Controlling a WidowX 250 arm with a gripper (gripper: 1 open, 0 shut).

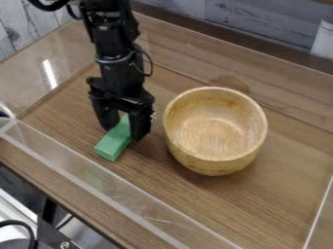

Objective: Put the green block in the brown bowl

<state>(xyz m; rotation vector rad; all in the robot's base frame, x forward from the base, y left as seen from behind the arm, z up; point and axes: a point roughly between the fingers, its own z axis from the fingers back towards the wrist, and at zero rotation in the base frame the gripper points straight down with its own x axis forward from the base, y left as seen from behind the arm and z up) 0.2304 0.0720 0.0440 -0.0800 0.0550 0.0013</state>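
Straddling flat matte green block (113, 143), end effector (119, 124) spread

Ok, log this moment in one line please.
gripper: open, jaws straddling green block | block: on table | brown bowl: empty | stage: pre-grasp

A wooden counter (260, 199) with dark brown grain fills most of the view, its boards running from about 10 o'clock toward 4 o'clock. A clear plastic wall (78, 170) stands along the counter's near edge, crossing from 9 o'clock down toward 6 o'clock, its top rim catching light. A second clear panel (33, 58) rises at the left side, around 10 o'clock, with a bright glare streak on it. Behind the counter, from 12 to 2 o'clock, a grey weathered plank backdrop (247, 17) shows. At 7 o'clock, below the counter, black frame legs (53, 216) and a looping dark cable (14, 233) sit over a pale floor.
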